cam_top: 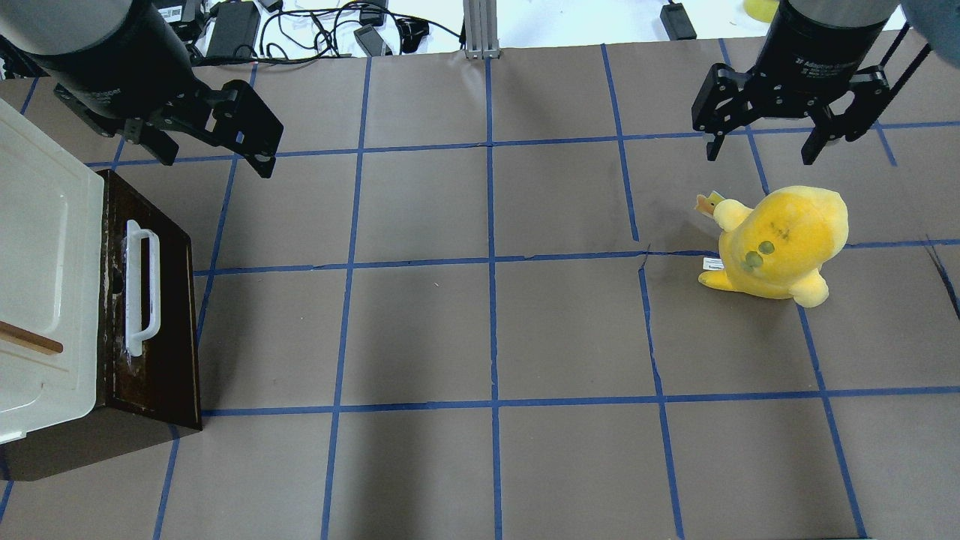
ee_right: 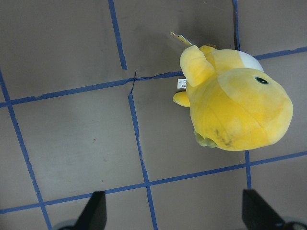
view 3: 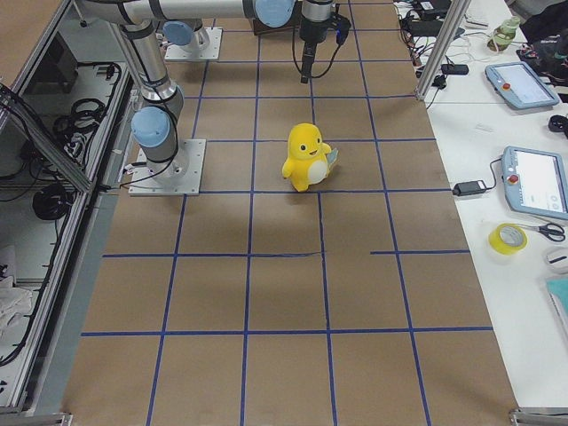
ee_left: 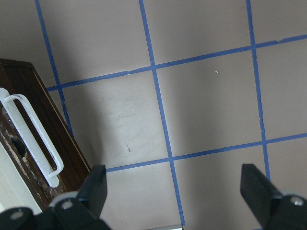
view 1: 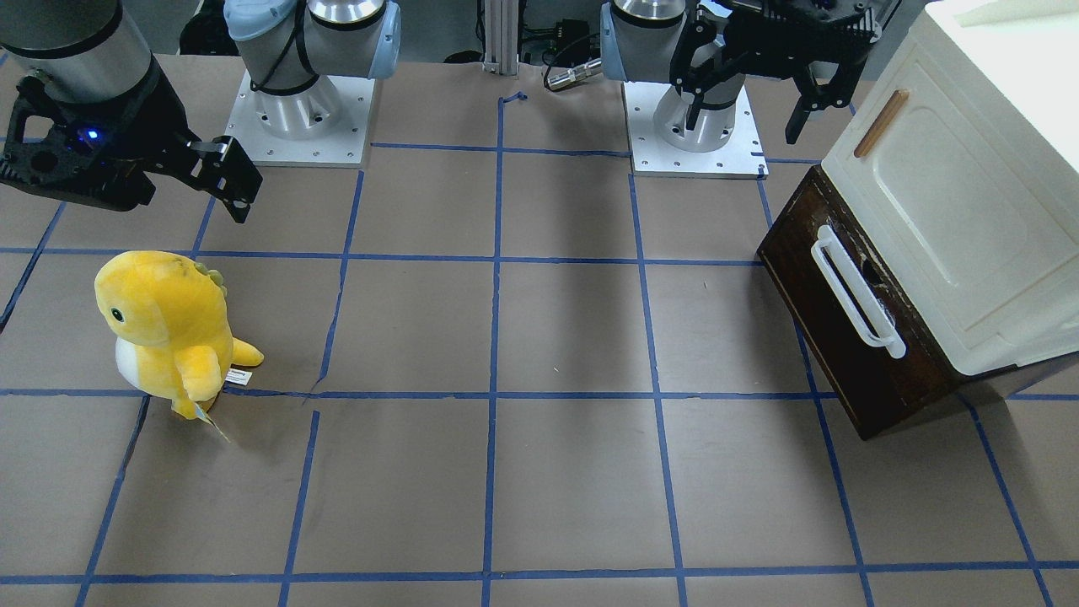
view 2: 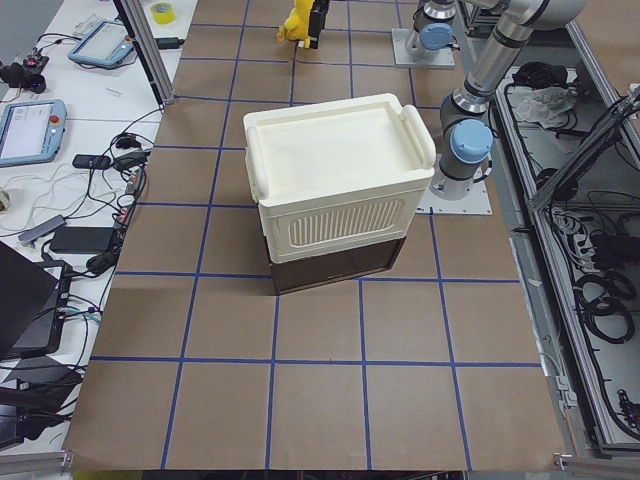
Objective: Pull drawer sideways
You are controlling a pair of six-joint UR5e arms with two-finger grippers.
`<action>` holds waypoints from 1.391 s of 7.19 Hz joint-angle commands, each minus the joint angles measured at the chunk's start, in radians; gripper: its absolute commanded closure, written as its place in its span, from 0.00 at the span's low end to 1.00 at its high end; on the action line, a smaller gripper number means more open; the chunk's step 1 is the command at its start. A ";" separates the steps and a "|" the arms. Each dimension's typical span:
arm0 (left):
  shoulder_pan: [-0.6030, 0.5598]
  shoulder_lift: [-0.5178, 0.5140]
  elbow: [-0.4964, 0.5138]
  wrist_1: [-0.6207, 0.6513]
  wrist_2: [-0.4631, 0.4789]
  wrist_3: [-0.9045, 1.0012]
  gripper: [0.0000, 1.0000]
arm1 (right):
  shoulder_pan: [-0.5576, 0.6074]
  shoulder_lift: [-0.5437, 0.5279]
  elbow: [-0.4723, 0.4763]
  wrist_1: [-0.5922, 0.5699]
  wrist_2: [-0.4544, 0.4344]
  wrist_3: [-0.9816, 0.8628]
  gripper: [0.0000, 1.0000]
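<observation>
The drawer [cam_top: 171, 337] sits at the robot's left end of the bench [cam_top: 487, 330], under a cream cabinet [cam_top: 45, 262]. Its dark front faces the middle of the bench and its white bar handle [cam_top: 134, 300] runs along that face. It looks pushed in, or very nearly.

The left gripper [cam_top: 216, 163] hangs in the air near the handle's far end with its jaws spread wide, touching nothing. The right gripper [cam_top: 759, 154] hovers at the other end above a yellow plush toy [cam_top: 780, 240], jaws likewise apart and empty.

My worry is the cabinet. I see nothing fixing it down, so a sideways pull could drag the whole box across the bench instead of sliding the drawer out. The bar looks slim and smooth, with a narrow gap behind it. A finger coming in slightly off could jam against the wood or slip off the bar. The cabinet rises behind the handle, so a high approach could strike it.

The drawer's sides and inside are out of sight, so I cannot tell how freely it runs. From the left-end camera the cabinet blocks the handle completely.
</observation>
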 commanded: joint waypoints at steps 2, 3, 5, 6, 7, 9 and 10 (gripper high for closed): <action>0.001 -0.002 0.000 0.005 -0.005 -0.005 0.00 | 0.000 0.000 0.000 0.000 0.000 0.000 0.00; 0.008 -0.008 -0.001 0.004 -0.009 -0.009 0.00 | 0.000 0.000 0.000 0.000 0.000 0.000 0.00; 0.004 -0.028 -0.011 0.045 -0.005 -0.039 0.00 | 0.000 0.000 0.000 0.000 0.000 0.000 0.00; 0.005 -0.040 -0.018 0.082 -0.005 -0.039 0.00 | 0.000 0.000 0.000 0.000 0.000 0.000 0.00; 0.011 -0.051 -0.017 0.097 -0.006 -0.033 0.00 | 0.000 0.000 0.000 0.000 0.000 0.000 0.00; 0.010 -0.085 -0.018 0.105 -0.009 -0.077 0.00 | 0.000 0.000 0.000 0.000 0.000 0.000 0.00; -0.004 -0.093 -0.018 0.103 -0.008 -0.109 0.00 | 0.000 0.000 0.000 0.000 0.000 0.000 0.00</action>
